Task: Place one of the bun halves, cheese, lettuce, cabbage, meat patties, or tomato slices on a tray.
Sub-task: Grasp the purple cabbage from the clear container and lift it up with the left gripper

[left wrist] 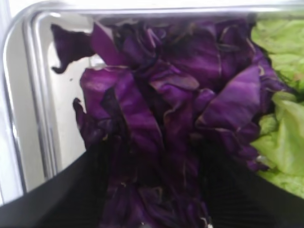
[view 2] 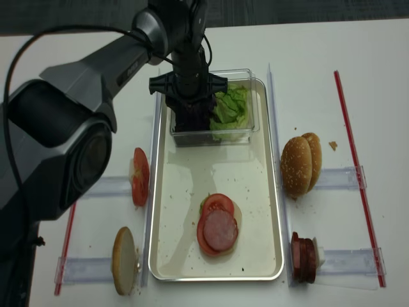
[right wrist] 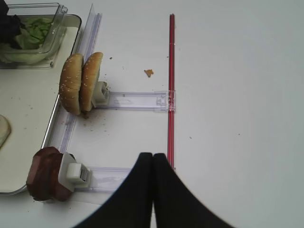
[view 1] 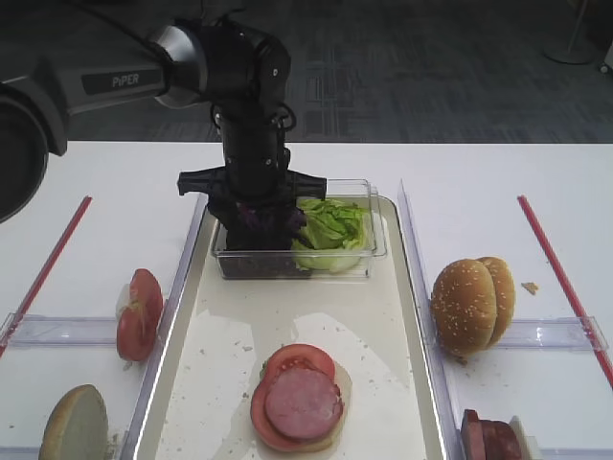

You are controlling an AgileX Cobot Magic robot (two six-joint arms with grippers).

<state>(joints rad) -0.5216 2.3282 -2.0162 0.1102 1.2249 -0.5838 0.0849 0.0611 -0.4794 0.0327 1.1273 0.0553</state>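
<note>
Left gripper [left wrist: 156, 190] fingertips buried in cabbage [left wrist: 166, 109] — grip unclear.

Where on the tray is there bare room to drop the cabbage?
Free: tray floor between the clear tub and the meat patty stack; also strips beside that stack. Crowded: the far end, where the left end effector is inside the tub among cabbage and lettuce.

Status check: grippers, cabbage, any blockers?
Left gripper down in the tub, straddling cabbage. Right gripper half open, empty, parked off tray. Lettuce alongside; no blockers.
</note>
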